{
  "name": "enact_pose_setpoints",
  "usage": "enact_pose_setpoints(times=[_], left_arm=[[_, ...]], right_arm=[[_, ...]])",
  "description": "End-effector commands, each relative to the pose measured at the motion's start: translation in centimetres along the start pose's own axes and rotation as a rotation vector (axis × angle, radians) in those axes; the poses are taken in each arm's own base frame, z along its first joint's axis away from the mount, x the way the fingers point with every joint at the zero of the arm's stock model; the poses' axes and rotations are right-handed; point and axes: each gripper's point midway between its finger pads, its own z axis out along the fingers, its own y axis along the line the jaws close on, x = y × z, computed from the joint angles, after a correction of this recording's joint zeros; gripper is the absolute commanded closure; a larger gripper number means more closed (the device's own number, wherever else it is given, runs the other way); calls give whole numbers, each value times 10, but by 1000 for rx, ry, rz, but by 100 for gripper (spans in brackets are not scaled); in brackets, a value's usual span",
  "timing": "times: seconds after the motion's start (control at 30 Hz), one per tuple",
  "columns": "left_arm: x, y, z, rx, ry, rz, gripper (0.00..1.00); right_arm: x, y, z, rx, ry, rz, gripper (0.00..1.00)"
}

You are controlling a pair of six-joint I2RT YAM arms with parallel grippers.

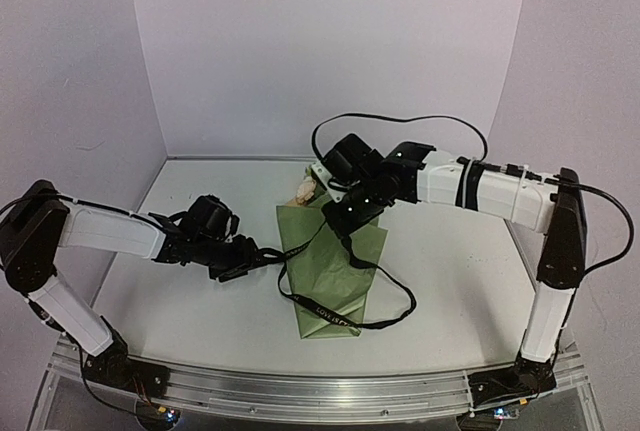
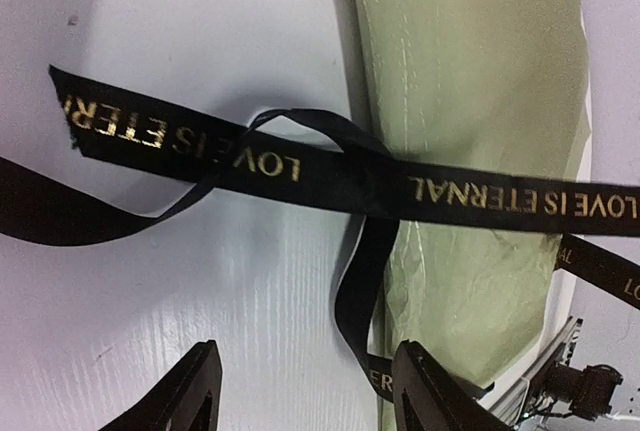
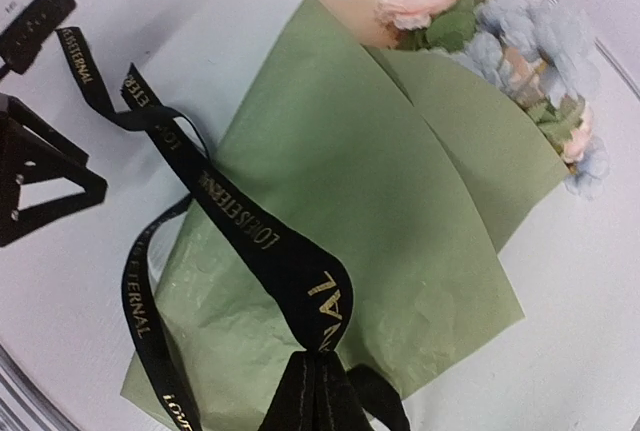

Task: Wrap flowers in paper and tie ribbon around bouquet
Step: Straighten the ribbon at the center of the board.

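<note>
Ribbon point(image 1: 325, 313) lies draped across the bouquet point(image 1: 335, 271), which rests on the table point(image 1: 200, 321); the bouquet's long axis runs from the flowers point(image 1: 303, 191) at the far end to the narrow tip toward the near edge; the black band crosses the green paper point(image 3: 400, 231) roughly sideways, and its cut end lies on the table left of the cone; the right gripper point(image 3: 315, 366), over the cone's upper part, is closed tight on a bunched stretch of ribbon; the left gripper point(image 2: 305, 376) hovers with fingers well apart and nothing between them, near that cut end, and is the nearer arm to it; the band runs along the line joining its fingertips, so I judge a wrist turn is needed before pinching.
</note>
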Motion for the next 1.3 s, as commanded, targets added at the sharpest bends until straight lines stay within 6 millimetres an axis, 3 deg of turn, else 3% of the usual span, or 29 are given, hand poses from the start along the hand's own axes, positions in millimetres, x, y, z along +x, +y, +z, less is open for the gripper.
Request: enact_pose_setpoints(times=[0.0, 0.4, 0.77, 0.9, 1.1, 1.27], left_arm=[[-28, -5, 0, -27, -114, -31, 41], [-45, 25, -9, -188, -224, -111, 44], [-54, 52, -20, -288, -304, -395, 31], [-65, 59, -24, -332, -381, -505, 31], [-76, 74, -16, -476, -424, -585, 38], [-62, 91, -1, -558, -385, -633, 41]], right_arm=[[7, -21, -26, 20, -33, 93, 100], [40, -79, -78, 132, -104, 158, 100], [87, -123, -115, 251, -143, 175, 100], [100, -135, -127, 278, -165, 191, 100], [119, -151, -140, 321, -191, 228, 100], [138, -165, -145, 363, -197, 264, 100]])
